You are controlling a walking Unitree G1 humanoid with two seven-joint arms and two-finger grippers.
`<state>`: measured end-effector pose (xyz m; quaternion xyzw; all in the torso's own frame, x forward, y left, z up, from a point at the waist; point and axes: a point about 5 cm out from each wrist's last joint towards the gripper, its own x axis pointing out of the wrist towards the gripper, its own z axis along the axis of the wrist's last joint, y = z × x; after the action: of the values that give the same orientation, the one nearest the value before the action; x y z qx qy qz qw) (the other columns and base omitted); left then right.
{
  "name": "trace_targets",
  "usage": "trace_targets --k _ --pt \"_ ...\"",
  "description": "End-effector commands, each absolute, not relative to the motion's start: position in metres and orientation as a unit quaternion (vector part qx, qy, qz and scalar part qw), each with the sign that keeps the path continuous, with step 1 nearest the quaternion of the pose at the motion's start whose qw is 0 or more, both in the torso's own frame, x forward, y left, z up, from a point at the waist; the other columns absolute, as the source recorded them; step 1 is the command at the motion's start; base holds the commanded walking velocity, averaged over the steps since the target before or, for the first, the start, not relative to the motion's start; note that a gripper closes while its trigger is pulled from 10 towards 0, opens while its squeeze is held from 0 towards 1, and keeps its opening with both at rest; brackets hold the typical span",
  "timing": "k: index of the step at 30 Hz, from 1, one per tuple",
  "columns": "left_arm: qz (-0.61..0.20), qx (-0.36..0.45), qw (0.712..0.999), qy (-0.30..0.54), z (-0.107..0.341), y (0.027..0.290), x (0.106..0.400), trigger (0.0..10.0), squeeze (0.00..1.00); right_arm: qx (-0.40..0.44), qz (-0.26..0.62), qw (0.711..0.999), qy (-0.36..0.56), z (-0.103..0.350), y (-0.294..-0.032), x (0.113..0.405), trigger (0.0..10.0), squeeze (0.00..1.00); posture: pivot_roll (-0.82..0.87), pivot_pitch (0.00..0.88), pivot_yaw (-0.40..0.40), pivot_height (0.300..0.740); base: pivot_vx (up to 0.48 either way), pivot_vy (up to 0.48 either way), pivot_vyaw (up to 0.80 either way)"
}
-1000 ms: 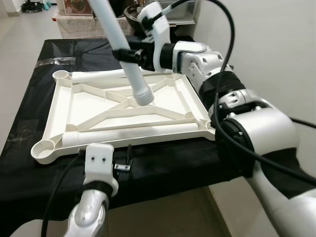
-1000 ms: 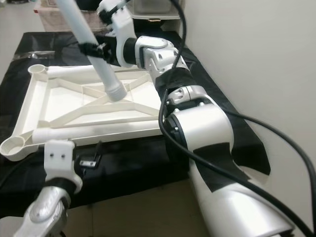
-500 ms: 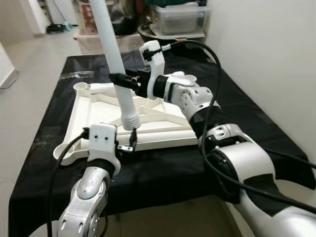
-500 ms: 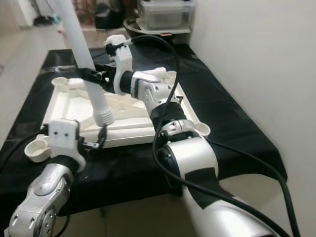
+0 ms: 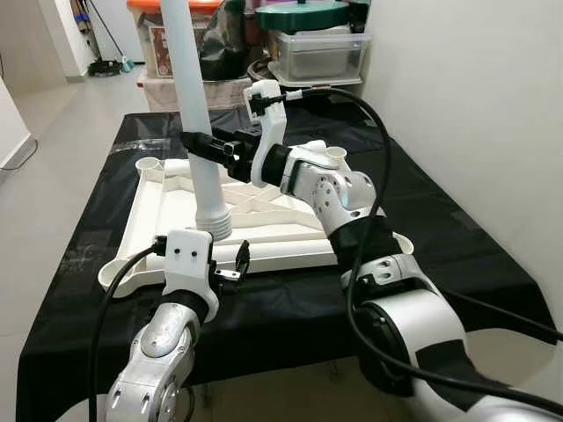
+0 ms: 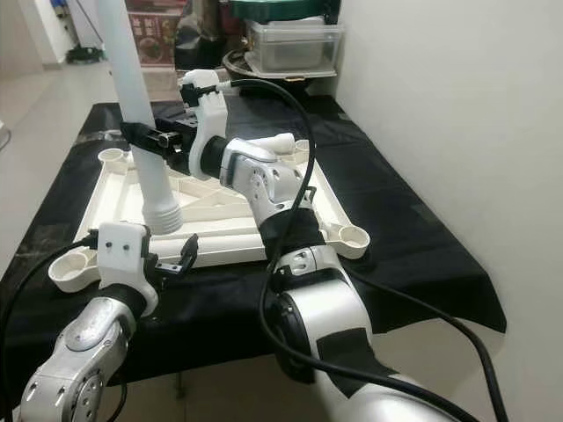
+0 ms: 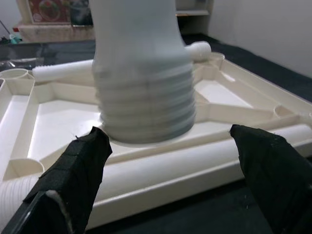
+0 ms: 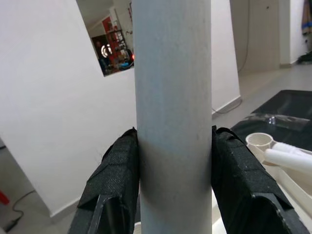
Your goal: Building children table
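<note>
My right gripper (image 5: 204, 145) clamped the upright table leg (image 5: 195, 114) above the upturned tabletop (image 5: 141, 211); my left gripper (image 7: 168, 161) waited wide open below, empty; tilting risked cross-threading, I judged.

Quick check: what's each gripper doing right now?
Left gripper: open, empty, just below the threaded end of the table leg.
Right gripper: shut on the table leg, holding it upright above the upturned tabletop.
</note>
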<state>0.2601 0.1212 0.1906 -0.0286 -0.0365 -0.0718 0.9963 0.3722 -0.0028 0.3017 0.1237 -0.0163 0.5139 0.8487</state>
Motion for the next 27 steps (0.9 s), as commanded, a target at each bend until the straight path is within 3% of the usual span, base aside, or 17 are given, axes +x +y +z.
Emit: trace_targets --k 1,27 --pt "-0.073 -0.029 0.996 -0.033 0.190 0.120 0.261 10.0 0.00 0.123 0.515 0.848 -0.007 0.297 -0.001 0.369 0.0 0.00 0.00 0.000 -0.021 0.740 0.000 0.000 0.00" --pt "-0.061 -0.016 0.998 -0.023 0.180 0.123 0.263 10.0 0.00 0.130 0.519 0.845 0.006 0.290 -0.010 0.347 0.0 0.00 -0.01 0.000 -0.016 0.740 0.000 0.000 0.00"
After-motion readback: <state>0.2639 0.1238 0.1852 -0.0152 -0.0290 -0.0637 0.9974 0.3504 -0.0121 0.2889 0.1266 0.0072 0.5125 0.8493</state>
